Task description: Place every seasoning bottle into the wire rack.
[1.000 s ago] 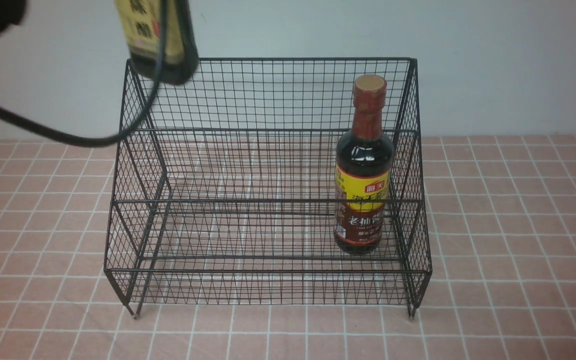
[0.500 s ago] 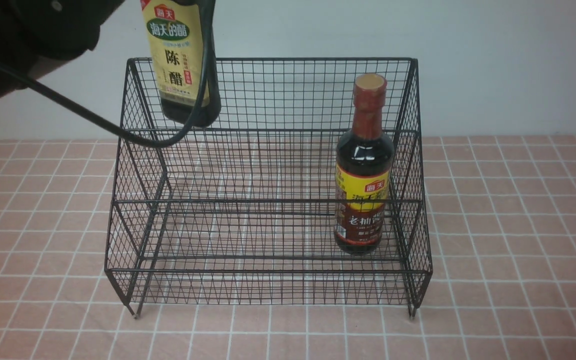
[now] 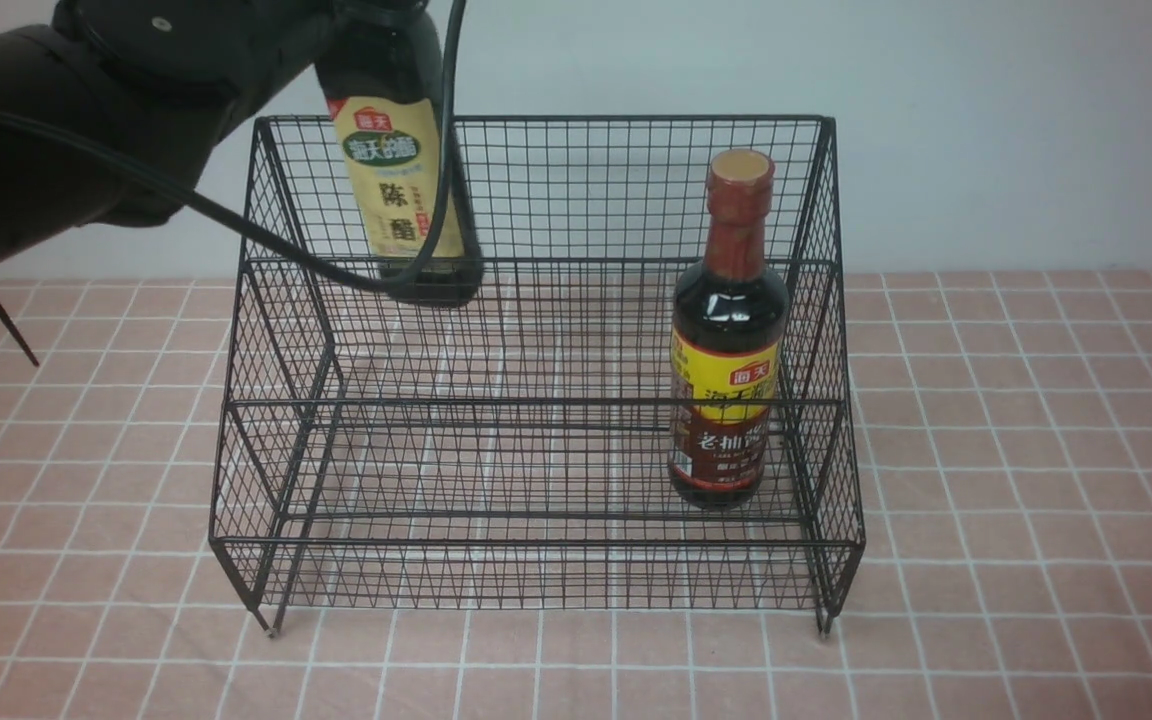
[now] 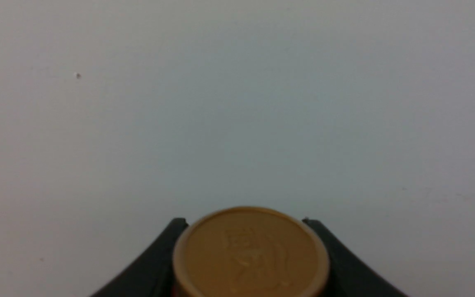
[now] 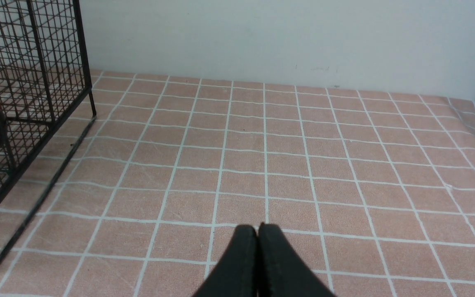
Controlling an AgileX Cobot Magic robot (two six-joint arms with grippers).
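Bottle axis ran near-vertical, base down: the left gripper (image 4: 242, 221), clamped just below the cap of the squarish bottle (image 3: 401, 190), held it above the left rear of the wire rack (image 3: 556, 543), while the round bottle (image 3: 728, 380) stood at the rack's right end and the right gripper (image 5: 258, 231) was closed, empty.

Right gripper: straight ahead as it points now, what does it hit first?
Way looks free: ahead of the right gripper lies only tiled table, then the back wall. The rack sits off to the side, out of line. If angled down, it might touch the table first; depth unclear.
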